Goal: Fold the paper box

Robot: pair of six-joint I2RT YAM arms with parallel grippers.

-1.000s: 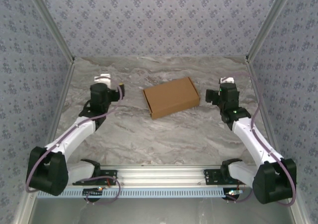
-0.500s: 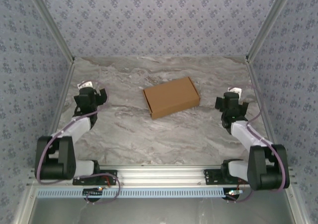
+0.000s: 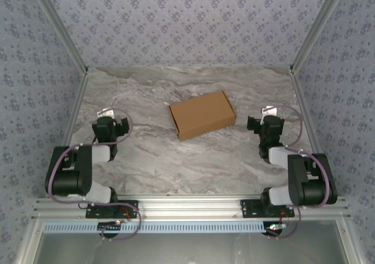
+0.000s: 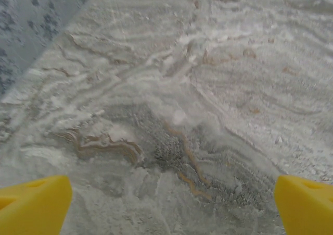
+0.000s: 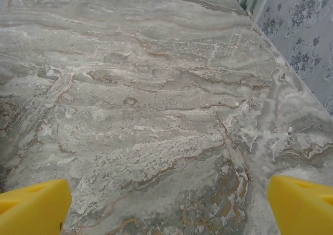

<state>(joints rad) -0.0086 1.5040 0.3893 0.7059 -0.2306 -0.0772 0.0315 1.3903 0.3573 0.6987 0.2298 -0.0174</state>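
Note:
The paper box [image 3: 202, 115] is a compact brown cardboard box lying shut on the marble table [image 3: 176, 158], mid-table and turned slightly askew. My left gripper [image 3: 108, 120] sits low to the box's left, well apart from it. To the box's right, my right gripper [image 3: 266, 119] is also low and apart. In the left wrist view the left gripper [image 4: 171, 209] is open, its yellow fingertips [image 4: 34, 203] at the frame's bottom corners with bare marble between. The right gripper [image 5: 169, 206] is open the same way, yellow fingertips [image 5: 302, 203] wide apart over bare table.
Patterned walls close the table on three sides, with metal corner posts [image 3: 304, 36] at the back. The right wall's foot [image 5: 291, 63] runs close beside the right gripper. A metal rail [image 3: 187, 208] carrying both arm bases crosses the near edge.
Both arms have folded back toward their bases. Both grippers have drawn outward and toward the near edge, away from the box. The box has not moved.

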